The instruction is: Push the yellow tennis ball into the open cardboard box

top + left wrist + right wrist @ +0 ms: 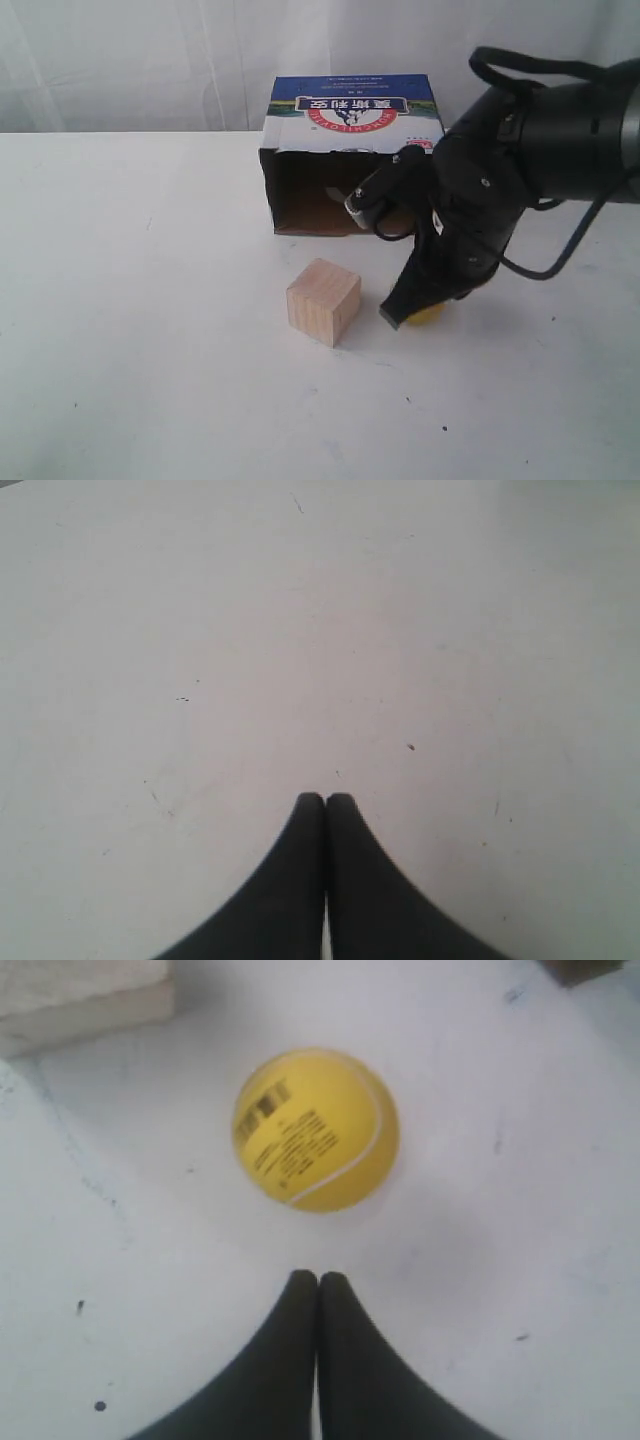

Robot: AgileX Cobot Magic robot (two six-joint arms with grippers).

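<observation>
The yellow tennis ball (316, 1128) lies on the white table just ahead of my right gripper (318, 1278), which is shut and empty, with a small gap between tips and ball. In the exterior view only a sliver of the ball (428, 314) shows beneath the right gripper (392, 318), in front of the open cardboard box (350, 112). The box lies on its side, its dark opening facing the ball. My left gripper (325, 799) is shut over bare table; the left arm does not show in the exterior view.
A light wooden cube (323, 300) stands left of the ball, in front of the box; its corner (85, 1000) appears in the right wrist view. The white table (140, 300) stretches wide on the left. A white curtain hangs behind.
</observation>
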